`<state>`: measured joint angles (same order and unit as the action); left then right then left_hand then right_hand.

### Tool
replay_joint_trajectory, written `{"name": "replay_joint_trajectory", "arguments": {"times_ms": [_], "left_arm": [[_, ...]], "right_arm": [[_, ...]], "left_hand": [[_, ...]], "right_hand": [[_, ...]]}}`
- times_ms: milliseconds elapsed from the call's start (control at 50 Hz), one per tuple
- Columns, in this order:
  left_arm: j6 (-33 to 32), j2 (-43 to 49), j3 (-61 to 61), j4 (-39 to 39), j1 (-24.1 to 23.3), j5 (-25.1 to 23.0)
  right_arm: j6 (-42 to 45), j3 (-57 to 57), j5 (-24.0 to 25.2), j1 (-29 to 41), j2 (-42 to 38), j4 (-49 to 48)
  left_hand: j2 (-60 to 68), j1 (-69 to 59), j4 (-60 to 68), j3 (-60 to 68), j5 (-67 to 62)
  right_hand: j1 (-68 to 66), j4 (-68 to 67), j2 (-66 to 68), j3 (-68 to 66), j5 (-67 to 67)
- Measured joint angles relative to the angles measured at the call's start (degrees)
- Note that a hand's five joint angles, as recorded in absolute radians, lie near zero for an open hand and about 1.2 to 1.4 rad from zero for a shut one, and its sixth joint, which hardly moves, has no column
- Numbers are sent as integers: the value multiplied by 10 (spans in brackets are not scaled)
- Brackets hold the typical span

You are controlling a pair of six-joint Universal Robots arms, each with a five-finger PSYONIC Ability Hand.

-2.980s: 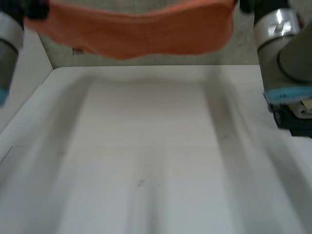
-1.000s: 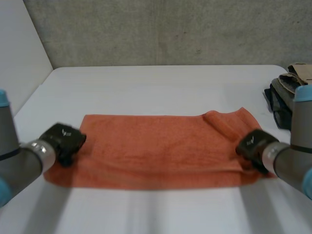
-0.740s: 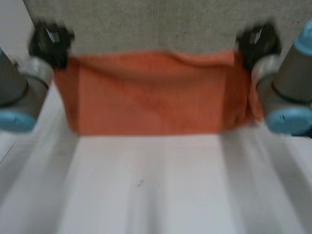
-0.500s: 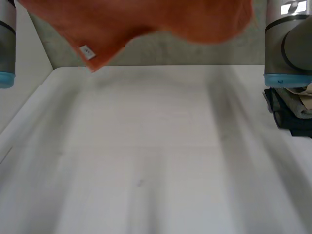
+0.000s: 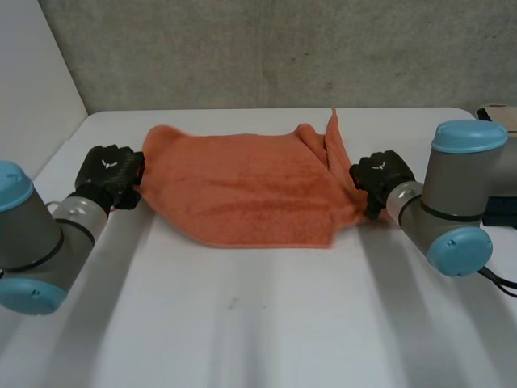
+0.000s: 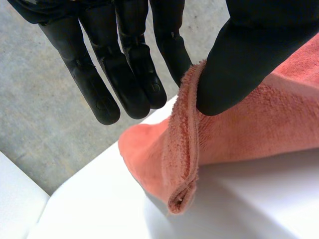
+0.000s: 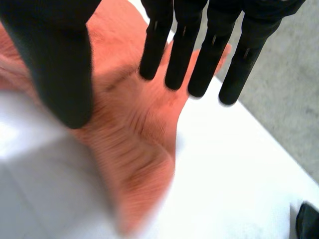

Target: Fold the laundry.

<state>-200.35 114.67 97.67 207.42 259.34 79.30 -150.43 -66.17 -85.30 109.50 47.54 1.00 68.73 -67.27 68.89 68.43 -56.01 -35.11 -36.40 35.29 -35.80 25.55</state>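
An orange towel (image 5: pixel 242 187) lies doubled over on the white table (image 5: pixel 258 323), with its right end bunched and one tip sticking up. My left hand (image 5: pixel 109 171) is at the towel's left edge. In the left wrist view the thumb (image 6: pixel 239 55) pinches the towel's hem (image 6: pixel 187 134) against a finger, so the hand is shut on it. My right hand (image 5: pixel 380 176) is at the right end. In the right wrist view its fingers (image 7: pixel 184 55) are straight and apart from the thumb, and the towel (image 7: pixel 129 129) lies loose under them.
A pile of dark and beige clothes (image 5: pixel 499 206) sits at the table's right edge behind my right arm; a dark bit of that pile (image 7: pixel 308 221) lies beyond my right hand. A concrete wall runs along the table's far edge, a white panel along its left.
The towel was held up high between both hands and has come down onto the table, doubled over. My right hand has opened and let go of its end.
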Motion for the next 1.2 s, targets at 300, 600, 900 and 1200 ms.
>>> {"name": "replay_joint_trajectory", "arguments": {"times_ms": [300,600,900,1200], "left_arm": [[43,-94,43,-10,4,-1],[60,-100,32,-18,24,-3],[59,-102,26,-26,33,-5],[-67,-156,54,-294,57,-38]], "right_arm": [[-145,-86,35,-87,115,24],[-137,-207,90,-94,114,-77],[-92,-142,46,-69,3,-164],[101,-242,44,-106,175,-20]], "left_hand": [[0,0,0,0,0],[0,0,0,0,0],[0,0,0,0,0],[0,0,0,0,0]], "right_hand": [[118,144,-122,128,-148],[116,143,-121,127,-123],[-271,-245,271,-258,252],[-301,-321,325,-323,310]]}}
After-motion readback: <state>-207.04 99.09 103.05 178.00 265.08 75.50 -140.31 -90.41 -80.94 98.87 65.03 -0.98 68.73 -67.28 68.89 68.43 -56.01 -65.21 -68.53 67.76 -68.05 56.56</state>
